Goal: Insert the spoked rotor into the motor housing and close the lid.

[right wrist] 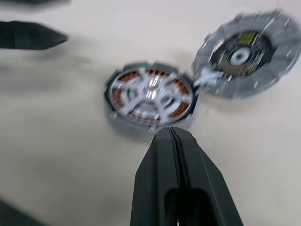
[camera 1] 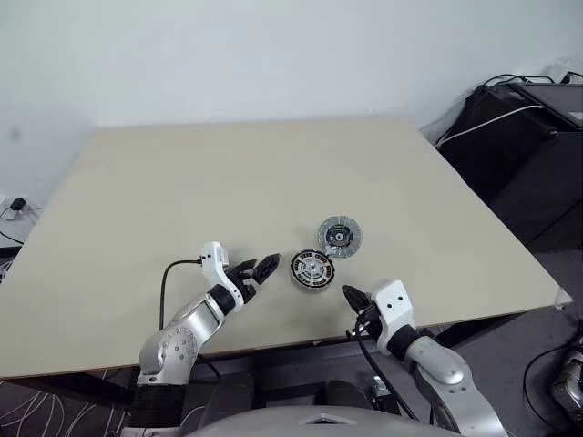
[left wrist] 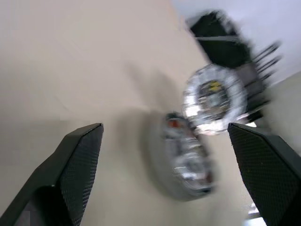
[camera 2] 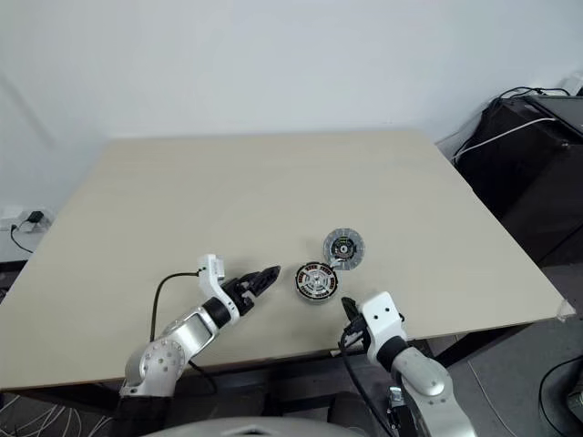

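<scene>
The spoked rotor lies flat inside the motor housing, with reddish copper windings showing between its silvery spokes. The pair rests on the table near the front edge. The lid, pale with a scalloped edge and a dark centre facing up, lies just behind and to the right, touching the housing's rim. My left gripper is open, level, a short way left of the housing and pointing at it. My right gripper is shut and empty, its tip close to the housing's near edge.
The pale table stretches wide behind the parts. Its front edge runs just under my wrists. Black equipment with cables stands off the table's right side. A wall socket is at the far left.
</scene>
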`<state>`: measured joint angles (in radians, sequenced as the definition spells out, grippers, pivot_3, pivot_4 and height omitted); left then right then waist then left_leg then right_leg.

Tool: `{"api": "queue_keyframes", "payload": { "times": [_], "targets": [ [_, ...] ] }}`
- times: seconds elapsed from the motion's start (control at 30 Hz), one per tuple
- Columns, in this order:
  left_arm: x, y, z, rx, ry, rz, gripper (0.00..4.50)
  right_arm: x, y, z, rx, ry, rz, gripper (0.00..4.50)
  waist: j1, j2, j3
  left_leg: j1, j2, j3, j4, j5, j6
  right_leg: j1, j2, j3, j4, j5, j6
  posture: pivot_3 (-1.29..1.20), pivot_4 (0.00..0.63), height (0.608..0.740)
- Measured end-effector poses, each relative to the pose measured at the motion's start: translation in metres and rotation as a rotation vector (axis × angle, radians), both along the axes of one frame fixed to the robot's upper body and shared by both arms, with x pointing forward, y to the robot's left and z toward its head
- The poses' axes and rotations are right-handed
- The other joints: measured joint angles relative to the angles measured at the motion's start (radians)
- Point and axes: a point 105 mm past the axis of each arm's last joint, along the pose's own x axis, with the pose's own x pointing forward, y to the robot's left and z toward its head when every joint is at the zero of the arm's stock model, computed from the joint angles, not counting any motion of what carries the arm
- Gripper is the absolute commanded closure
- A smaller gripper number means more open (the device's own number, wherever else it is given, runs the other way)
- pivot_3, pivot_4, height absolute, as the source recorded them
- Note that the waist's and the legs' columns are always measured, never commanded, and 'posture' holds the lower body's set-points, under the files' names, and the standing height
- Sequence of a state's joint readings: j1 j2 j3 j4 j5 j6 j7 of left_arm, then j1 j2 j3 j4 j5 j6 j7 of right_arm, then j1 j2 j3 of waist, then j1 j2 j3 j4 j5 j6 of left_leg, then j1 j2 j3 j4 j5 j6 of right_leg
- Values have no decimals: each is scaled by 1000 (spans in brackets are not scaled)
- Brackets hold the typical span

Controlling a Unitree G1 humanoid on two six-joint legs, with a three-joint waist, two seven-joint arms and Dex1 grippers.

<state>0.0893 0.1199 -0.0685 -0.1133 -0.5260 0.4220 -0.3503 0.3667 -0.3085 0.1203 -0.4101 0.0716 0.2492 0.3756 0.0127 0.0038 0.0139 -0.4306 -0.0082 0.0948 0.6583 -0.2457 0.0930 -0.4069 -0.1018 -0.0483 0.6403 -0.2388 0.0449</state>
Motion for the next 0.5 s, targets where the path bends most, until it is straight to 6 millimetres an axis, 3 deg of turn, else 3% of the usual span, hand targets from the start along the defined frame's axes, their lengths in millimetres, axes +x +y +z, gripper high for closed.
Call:
{"api": "queue_keyframes", "payload": {
  "times": [0.17, 0.5],
  "targets": [
    [-4, 7, 10, 317, -345, -20, 12, 25, 6, 20, -23, -109, -6, 4500, 4, 1, -1, 0, 0, 3, -3, 0, 0, -2, -1, 2, 0, 0, -1, 0, 0, 740],
    [-28, 15, -3, 413, -473, -79, 12, 59, 35, 12, -70, -47, 81, 4500, 2, 3, 0, 0, 1, 4, -2, 0, 0, -3, -1, 1, 0, 0, -1, 0, 0, 740]
  ]
}}
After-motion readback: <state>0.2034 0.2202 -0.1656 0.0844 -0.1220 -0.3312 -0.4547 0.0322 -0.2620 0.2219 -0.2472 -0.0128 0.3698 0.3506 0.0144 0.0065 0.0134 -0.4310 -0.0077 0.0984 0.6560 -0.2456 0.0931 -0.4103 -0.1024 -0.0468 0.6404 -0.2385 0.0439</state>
